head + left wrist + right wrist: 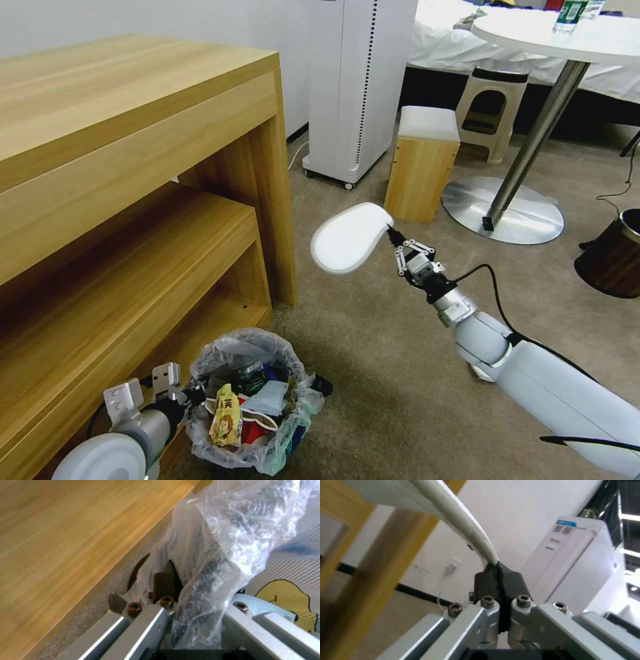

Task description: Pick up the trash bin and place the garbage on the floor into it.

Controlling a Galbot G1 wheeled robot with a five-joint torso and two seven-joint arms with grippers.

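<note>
1. The right claw is pressed together on the edge of a white slipper, which sticks out from its tips, in the air above the carpet.
2. The left claw pinches the rim of the bin, bag included.
3. The bin stands on the carpet beside the low shelf, already with litter inside.
</note>
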